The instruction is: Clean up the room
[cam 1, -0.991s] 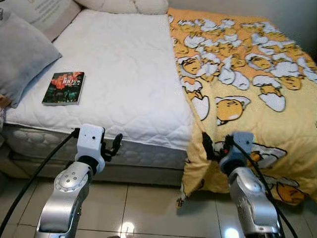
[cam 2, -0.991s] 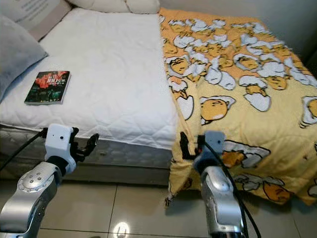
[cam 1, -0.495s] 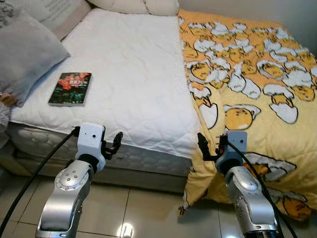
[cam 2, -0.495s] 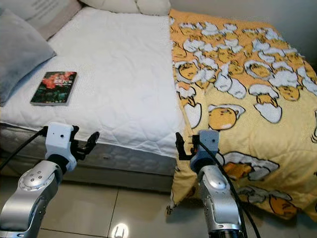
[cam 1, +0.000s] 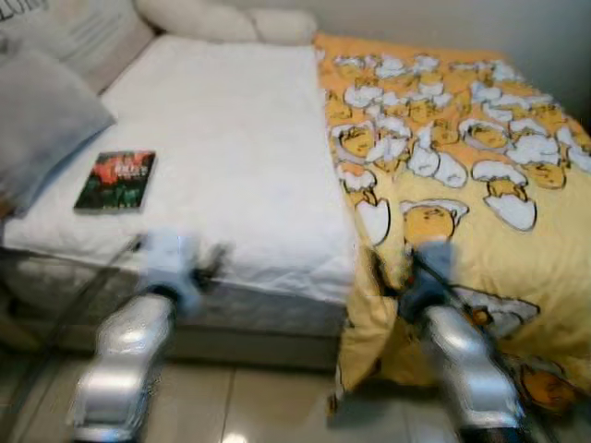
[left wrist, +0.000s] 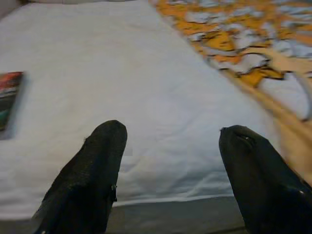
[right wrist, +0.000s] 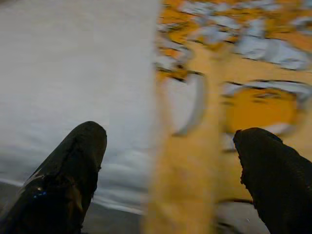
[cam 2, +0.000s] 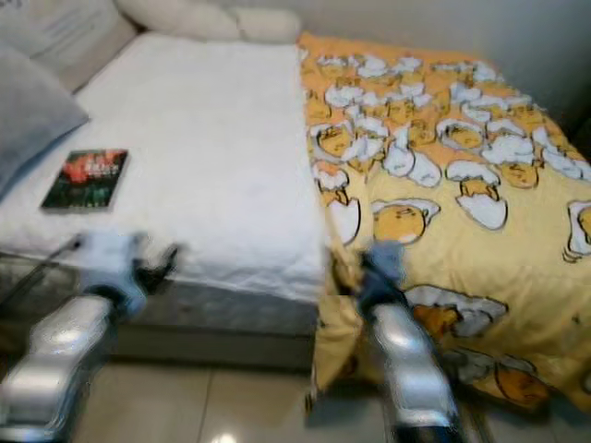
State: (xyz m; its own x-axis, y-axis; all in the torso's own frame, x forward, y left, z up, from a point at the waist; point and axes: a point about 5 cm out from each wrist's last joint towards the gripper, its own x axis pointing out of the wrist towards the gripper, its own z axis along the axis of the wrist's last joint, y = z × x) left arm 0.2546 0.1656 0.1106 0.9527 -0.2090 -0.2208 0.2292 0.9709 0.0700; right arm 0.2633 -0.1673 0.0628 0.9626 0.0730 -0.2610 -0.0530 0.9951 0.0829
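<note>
A bed with a white mattress (cam 1: 231, 148) lies before me, and a yellow blanket (cam 1: 462, 175) with a cartoon egg print covers its right half and hangs over the front edge. A dark book (cam 1: 115, 180) with red on its cover lies flat near the mattress's left front. My left gripper (left wrist: 170, 165) is open, held low before the mattress's front edge. My right gripper (right wrist: 170, 170) is open in front of the blanket's hanging left edge (right wrist: 185, 161). Both arms (cam 1: 138, 351) are blurred in the head views.
A grey pillow (cam 1: 37, 120) lies at the bed's left side, with white pillows (cam 1: 231, 20) at the head. Glossy tiled floor (cam 1: 277, 406) runs along the bed's front. A pale wall (cam 1: 462, 23) stands behind the bed.
The whole picture has shifted and blurred, so the camera has moved. Both grippers stay open, in about the same places before the bed edge.
</note>
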